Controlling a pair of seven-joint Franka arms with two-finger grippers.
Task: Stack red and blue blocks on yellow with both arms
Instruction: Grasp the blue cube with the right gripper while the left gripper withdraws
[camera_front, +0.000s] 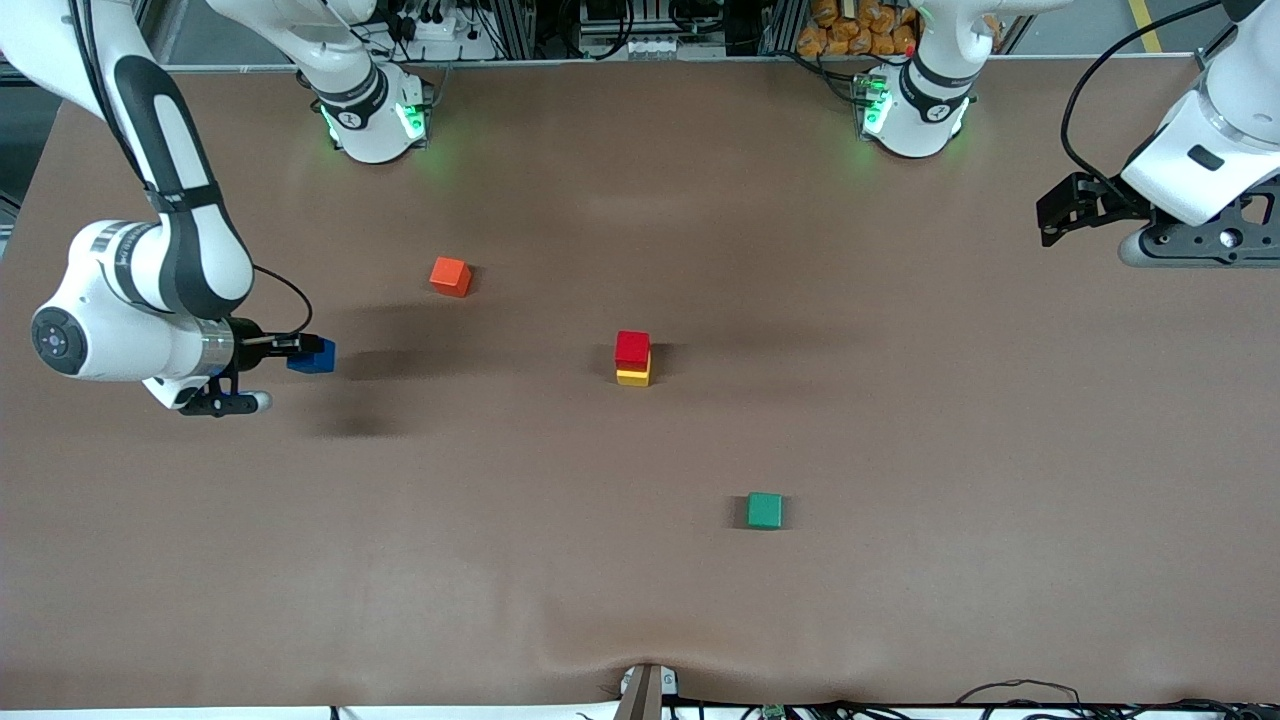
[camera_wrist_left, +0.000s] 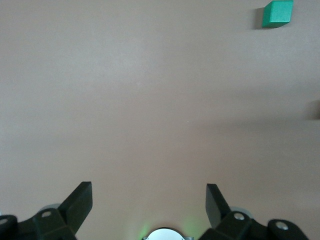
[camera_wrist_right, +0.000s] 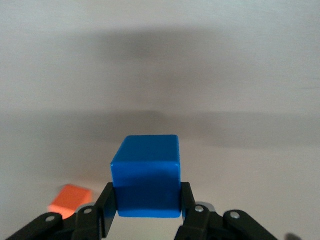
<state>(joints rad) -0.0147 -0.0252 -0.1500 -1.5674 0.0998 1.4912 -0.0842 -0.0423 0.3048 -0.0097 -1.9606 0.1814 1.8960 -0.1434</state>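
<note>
Cubes on table: five total, one each of red, yellow, blue, orange-red, green. No readable writing. Red block atop yellow cube, mid-table. Blue block pinched betw fingers of right gripper, up in air over right arm's end of table, well apart from stack. Orange-red cube farther from front cam than stack; green cube nearer. Left gripper waiting over left arm's end, jaws spread, holding nothing.

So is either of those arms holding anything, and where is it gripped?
The right gripper pinches the blue block by two facing sides; the left gripper holds nothing.
</note>
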